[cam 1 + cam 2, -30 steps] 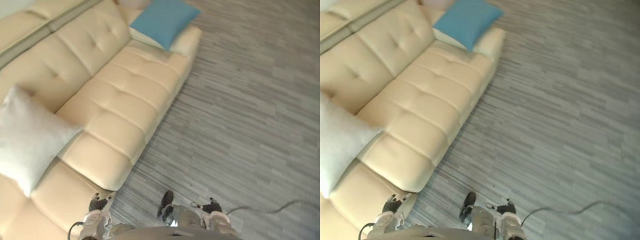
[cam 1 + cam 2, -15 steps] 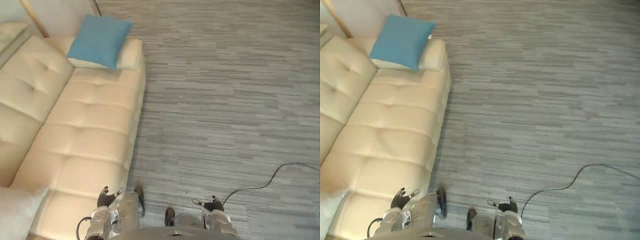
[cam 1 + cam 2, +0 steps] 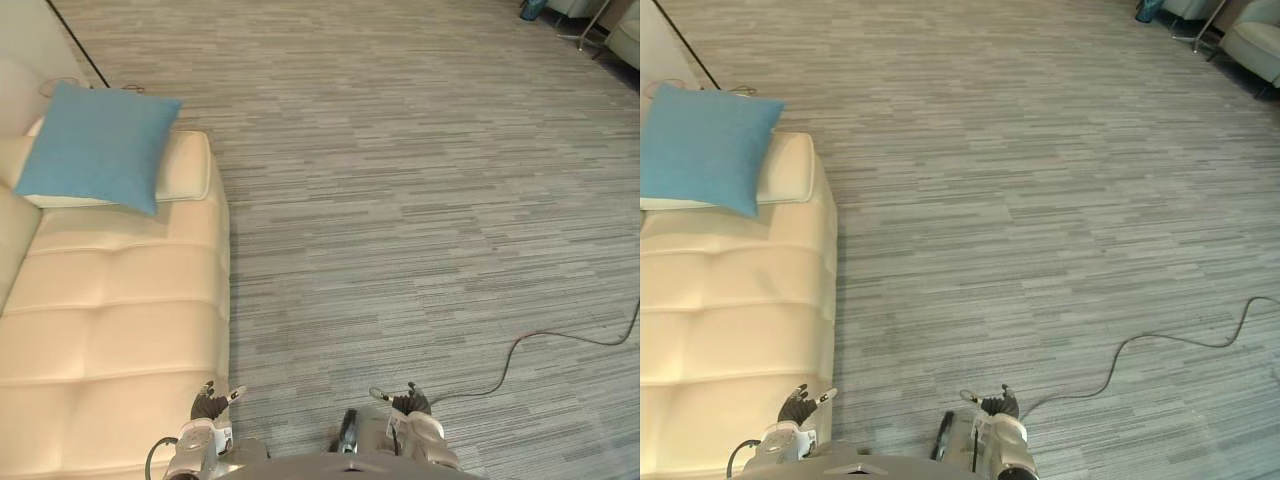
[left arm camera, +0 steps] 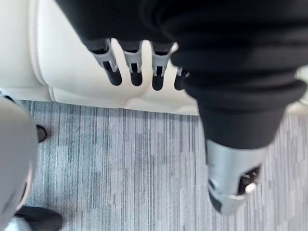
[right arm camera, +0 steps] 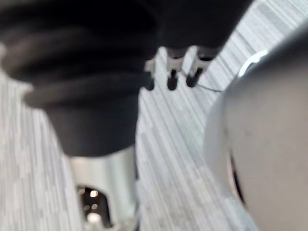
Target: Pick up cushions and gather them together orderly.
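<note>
Left hand hangs low at about 7 o'clock, right over the front edge of the cream sofa; its fingers are straight and spread a bit, thumb off to the side, holding nothing; right hand sits at roughly 5 o'clock above the grey striped carpet, fingers relaxed and apart too, also holding nothing.

So the blue cushion is up at 10 o'clock, leaning tilted on the sofa's padded armrest at the far end, well apart from both hands; the long tufted seat of the sofa runs between the left hand and that cushion; to the right of the sofa it's open carpet all the way out.

Way off at 2 o'clock there's a pale armchair in the corner with something teal near it, too small to make out.
</note>
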{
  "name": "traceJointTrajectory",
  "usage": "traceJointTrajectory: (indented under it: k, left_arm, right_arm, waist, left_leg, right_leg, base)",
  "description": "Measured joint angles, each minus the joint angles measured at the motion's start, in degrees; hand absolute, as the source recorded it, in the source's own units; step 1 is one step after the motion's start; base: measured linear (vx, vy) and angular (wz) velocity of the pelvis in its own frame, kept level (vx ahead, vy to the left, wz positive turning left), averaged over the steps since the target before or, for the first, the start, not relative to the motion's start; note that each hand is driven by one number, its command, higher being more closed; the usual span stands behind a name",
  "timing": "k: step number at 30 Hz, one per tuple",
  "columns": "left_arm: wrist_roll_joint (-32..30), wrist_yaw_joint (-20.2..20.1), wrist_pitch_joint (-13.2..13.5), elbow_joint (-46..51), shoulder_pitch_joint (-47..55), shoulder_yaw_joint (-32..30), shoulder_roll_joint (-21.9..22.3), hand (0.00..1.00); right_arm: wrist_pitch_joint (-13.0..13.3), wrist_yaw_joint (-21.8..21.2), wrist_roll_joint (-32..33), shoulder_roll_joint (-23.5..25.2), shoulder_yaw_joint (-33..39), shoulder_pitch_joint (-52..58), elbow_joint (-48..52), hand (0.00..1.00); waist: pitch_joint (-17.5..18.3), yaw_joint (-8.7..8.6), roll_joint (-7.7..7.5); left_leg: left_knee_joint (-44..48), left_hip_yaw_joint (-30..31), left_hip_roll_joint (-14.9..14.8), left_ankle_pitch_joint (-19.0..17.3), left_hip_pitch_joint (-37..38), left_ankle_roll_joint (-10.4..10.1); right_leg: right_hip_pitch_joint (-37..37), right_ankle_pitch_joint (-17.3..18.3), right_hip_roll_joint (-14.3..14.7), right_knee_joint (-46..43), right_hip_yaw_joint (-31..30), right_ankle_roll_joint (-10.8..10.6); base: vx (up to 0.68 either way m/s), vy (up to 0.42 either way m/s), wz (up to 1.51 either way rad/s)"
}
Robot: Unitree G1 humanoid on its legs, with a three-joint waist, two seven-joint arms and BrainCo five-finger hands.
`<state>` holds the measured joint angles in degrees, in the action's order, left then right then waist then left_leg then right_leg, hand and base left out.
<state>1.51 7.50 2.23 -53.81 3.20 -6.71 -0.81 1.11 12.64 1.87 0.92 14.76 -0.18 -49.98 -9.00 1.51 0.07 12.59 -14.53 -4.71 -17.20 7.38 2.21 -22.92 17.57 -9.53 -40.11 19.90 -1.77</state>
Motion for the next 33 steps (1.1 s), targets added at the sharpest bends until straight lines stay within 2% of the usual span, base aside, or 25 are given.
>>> traceJointTrajectory:
  k: [1, 3, 4, 5, 6, 7, 9, 11, 12, 13, 14, 16, 18, 19, 20, 21, 22, 23, 25, 26, 27, 28, 29, 31, 33]
  left_arm:
    - [-0.6, 0.0, 0.0, -1.0, -0.4, 0.4, -0.2, 0.00]
    - [-0.7, 0.1, 0.0, -1.8, -0.5, 0.9, -0.7, 0.00]
    - [-0.9, 0.1, 0.0, -1.9, -0.4, 0.9, -1.3, 0.00]
    - [-1.3, 0.5, 0.0, -3.2, -0.6, 0.5, -0.8, 0.00]
    - [-1.8, 0.5, 0.1, -3.6, -1.0, 0.5, -0.3, 0.00]
    - [-1.9, 0.5, 0.1, -3.6, -1.3, 0.4, 0.0, 0.00]
    - [-1.9, 0.6, 0.2, -3.5, -1.4, -1.8, 1.5, 0.00]
    - [-1.8, 0.5, 0.1, -2.8, -1.1, -3.4, 2.3, 0.00]
    - [-1.8, 0.5, 0.2, -0.9, -1.0, -3.5, 2.2, 0.00]
    - [-1.8, 0.5, 0.2, 0.0, -1.0, -3.5, 2.0, 0.00]
    - [-1.7, 0.5, 0.2, 1.5, -0.7, -3.4, 1.9, 0.00]
    - [-1.6, 0.6, 0.4, 3.0, -0.1, -3.3, 2.2, 0.00]
    - [-1.5, 0.6, 0.9, 3.6, -0.1, -3.3, 2.5, 0.00]
    - [-1.5, 0.6, 0.9, 3.6, -0.2, -3.3, 2.6, 0.00]
    - [-1.3, 0.6, 1.0, 3.6, 0.0, -3.2, 2.6, 0.00]
    - [-0.5, 0.6, 1.1, 3.3, -0.1, -3.3, 2.7, 0.00]
    - [-0.5, 0.6, 1.2, 3.0, -0.3, -3.2, 2.4, 0.00]
    - [-0.4, 0.7, 1.4, 2.9, -0.4, -3.4, 1.7, 0.00]
    - [0.7, 0.5, 1.5, 2.8, -0.6, -4.5, 1.1, 0.00]
    - [1.0, 0.5, 1.5, 2.7, -0.6, -5.1, 1.2, 0.00]
    - [1.0, 0.6, 1.3, 1.4, 0.5, -4.8, 1.1, 0.00]
    - [1.0, 0.6, 1.3, 0.8, 0.8, -4.4, 0.8, 0.00]
    - [0.9, 0.6, 0.9, 0.2, 0.5, -2.9, -0.5, 0.00]
    - [0.6, 0.5, 0.5, -0.3, 0.3, -1.7, -1.5, 0.00]
    - [0.6, 0.9, 0.1, -0.8, 0.6, -1.8, -1.1, 0.00]
  right_arm:
    - [-0.1, 0.0, 0.0, -0.6, 0.0, -0.8, -0.8, 0.00]
    - [-0.2, 0.0, 0.0, -1.1, -0.1, -0.7, -1.9, 0.00]
    - [-0.2, 0.0, 0.0, -1.3, -0.1, -0.5, -2.8, 0.00]
    - [-0.2, 0.0, 0.3, -2.3, 0.3, -0.8, -3.1, 0.00]
    - [-0.2, 0.1, -0.1, -3.2, 0.7, -1.8, -3.1, 0.00]
    - [-0.2, 0.0, -0.1, -3.6, 1.2, -2.3, -3.2, 0.00]
    - [-0.2, 0.0, 0.0, -3.6, 2.2, -2.2, -3.1, 0.00]
    - [-0.3, 0.1, 0.0, -3.6, 1.2, -1.6, -2.9, 0.00]
    - [-0.3, 0.1, 0.0, -3.2, 0.9, -1.3, -2.8, 0.00]
    - [-0.3, 0.1, 0.1, -2.8, 1.0, -1.2, -2.8, 0.00]
    - [-0.3, 0.2, 0.2, -2.2, 0.9, -1.1, -2.7, 0.00]
    - [-0.3, 0.3, 0.5, -1.9, 1.2, -1.2, -2.7, 0.00]
    - [-0.3, 0.4, 0.6, -1.6, 1.3, -1.7, -2.7, 0.00]
    - [-0.3, 0.4, 0.6, -1.7, 1.4, -1.6, -2.8, 0.00]
    - [-0.3, 0.5, 0.5, -1.8, 1.4, -1.5, -2.8, 0.00]
    - [-0.3, 0.5, 0.5, -2.0, 1.3, -1.5, -3.1, 0.00]
    - [-0.4, 0.5, 0.5, -1.9, 1.2, -1.7, -3.4, 0.00]
    - [-0.4, 0.5, 0.5, -1.5, 1.0, -2.4, -4.2, 0.00]
    - [-0.5, 0.4, 0.4, -1.5, 1.0, -3.3, -5.2, 0.00]
    - [-0.5, 0.4, 0.0, -1.6, 1.0, -3.3, -5.3, 0.00]
    - [-0.4, 0.4, -0.1, -2.0, 1.0, -2.9, -6.4, 0.00]
    - [-0.3, 0.3, -0.1, -2.1, 1.0, -2.7, -6.9, 0.00]
    - [-0.6, 0.1, -0.1, -1.8, 0.9, -2.1, -7.4, 0.00]
    - [-1.0, 0.1, -0.1, -1.9, 1.1, -0.7, -7.4, 0.00]
    - [-1.1, 0.0, -0.1, -2.5, 1.5, 1.7, -6.0, 0.00]
  waist:
    - [-0.1, -0.26, 0.11]
    - [-0.4, -0.81, -0.64]
    - [-0.8, -1.25, -1.26]
    - [-1.4, -1.62, 0.41]
    - [-1.6, -1.59, 2.10]
    - [-1.8, -1.74, 2.63]
    - [-2.0, -1.74, 4.37]
    - [-2.3, -1.30, 4.62]
    - [-2.7, 0.20, 4.69]
    - [-3.0, 0.79, 4.38]
    - [-3.5, 1.48, 3.51]
    - [-3.3, 2.08, 3.69]
    - [-3.4, 2.67, 3.69]
    - [-3.4, 3.26, 3.48]
    - [-3.3, 3.41, 3.65]
    - [-3.4, 4.01, 3.52]
    - [-2.6, 4.61, 2.57]
    - [-2.3, 4.47, 1.19]
    - [-2.2, 4.78, 0.59]
    - [-2.1, 5.02, 0.33]
    - [0.0, 4.77, 0.84]
    - [0.8, 4.66, 1.04]
    - [0.9, 3.57, -1.63]
    - [0.7, 2.47, -2.36]
    - [0.4, 2.08, -1.54]
  left_leg:
    - [-1.6, 0.1, -0.7, 0.3, 1.2, -0.5]
    - [-4.1, 0.9, -0.5, 1.1, 4.3, -1.9]
    - [-4.3, 1.9, -0.2, 1.0, 6.0, -3.7]
    - [-3.8, 5.0, -1.7, 0.3, 7.7, -5.4]
    - [-2.2, 6.9, -2.7, 1.9, 7.1, -6.6]
    - [-0.7, 8.2, -3.0, 2.5, 6.6, -7.0]
    - [15.2, 12.1, -5.3, 7.4, 1.1, -7.2]
    - [32.0, 13.5, -7.4, 14.9, -6.4, -8.4]
    - [46.7, 11.7, -10.2, 11.2, -13.7, -7.6]
    - [49.9, 10.3, -10.6, 9.2, -16.7, -7.3]
    - [49.6, 7.9, -10.4, 7.0, -19.9, -6.6]
    - [42.2, 3.9, -9.4, 4.2, -23.9, -5.5]
    - [26.3, 0.6, -6.7, 3.9, -26.6, -4.9]
    - [12.0, -0.4, -3.8, 7.1, -26.3, -5.4]
    - [6.1, -0.7, -3.0, 9.5, -25.9, -5.6]
    - [2.7, -1.3, -2.1, 15.8, -24.9, -4.4]
    - [0.7, -2.5, -0.2, 18.4, -23.5, -1.3]
    - [2.3, -2.9, 0.9, 17.2, -23.7, 0.7]
    - [8.5, -2.8, 0.7, 13.8, -24.5, 2.3]
    - [12.1, -3.1, 0.6, 12.2, -24.4, 2.7]
    - [11.6, -2.8, 0.4, 7.5, -22.0, 2.1]
    - [10.0, -2.4, 0.8, 5.3, -20.4, 1.8]
    - [8.6, -0.9, 3.8, 4.7, -17.7, 2.3]
    - [7.5, 2.3, 5.8, 3.9, -14.8, 2.8]
    - [4.2, 6.8, 6.8, 3.6, -8.3, 3.2]
  right_leg:
    - [-1.9, -3.4, 0.9, 7.2, -0.1, -0.1]
    - [-1.8, -13.7, 2.4, 23.8, -2.0, -0.2]
    - [-1.0, -19.8, 2.7, 28.2, -4.1, -0.1]
    - [0.0, -25.1, 4.3, 25.5, -5.7, 2.7]
    - [-1.1, -21.9, 4.8, 21.5, -5.6, 3.2]
    - [-1.5, -20.4, 4.8, 19.4, -5.4, 3.4]
    - [1.0, -13.8, 5.6, 15.3, -3.6, 4.0]
    - [5.3, -11.5, 6.6, 16.8, -2.9, 4.6]
    - [10.4, -9.6, 7.9, 18.7, -2.7, 5.3]
    - [13.5, -8.5, 8.0, 20.0, -2.5, 5.5]
    - [17.5, -8.0, 7.9, 22.5, -2.3, 5.0]
    - [21.9, -8.1, 7.6, 26.3, -2.1, 3.8]
    - [25.4, -7.9, 6.7, 29.5, -2.0, 2.0]
    - [27.6, -7.3, 5.5, 31.3, -1.9, 0.5]
    - [28.6, -6.7, 5.3, 32.1, -1.8, 0.0]
    - [30.2, -6.0, 4.8, 33.1, -2.0, -1.1]
    - [31.6, -5.9, 4.0, 34.4, -2.9, -1.7]
    - [32.2, -7.6, 2.9, 35.9, -3.8, -2.0]
    - [34.4, -11.2, 2.0, 36.8, -5.8, -2.6]
    - [34.6, -11.9, 1.8, 33.7, -7.6, -3.4]
    - [30.5, -11.0, 1.1, 21.7, -9.1, -5.5]
    - [28.1, -10.7, 0.4, 15.4, -9.6, -7.5]
    - [21.9, -11.2, -2.6, -0.4, -12.1, -12.9]
    - [18.1, -10.0, -3.3, -12.2, -12.6, -12.9]
    - [13.1, -5.4, -2.4, -18.9, -10.7, -7.0]
  base:
    - [0.37, -0.129, 0.12]
    - [0.53, -0.216, 0.27]
    - [0.57, -0.271, 0.33]
    - [0.53, -0.246, 0.18]
    - [0.40, -0.187, 0.05]
    - [0.49, -0.223, -0.01]
    - [0.58, -0.269, 0.17]
    - [0.48, -0.176, 0.15]
    - [0.52, -0.136, 0.06]
    - [0.51, -0.100, 0.08]
    - [0.48, -0.053, 0.17]
    - [0.40, 0.014, 0.09]
    - [0.46, 0.127, 0.04]
    - [0.44, 0.169, 0.07]
    - [0.47, 0.217, 0.04]
    - [0.40, 0.183, -0.02]
    - [0.53, 0.182, 0.01]
    - [0.54, 0.168, 0.10]
    - [0.51, 0.200, 0.13]
    - [0.52, 0.263, -0.03]
    - [0.52, 0.261, -0.06]
    - [0.51, 0.225, 0.28]
    - [0.44, 0.114, 0.66]
    - [0.38, 0.045, 0.98]
    - [0.36, -0.008, 1.00]
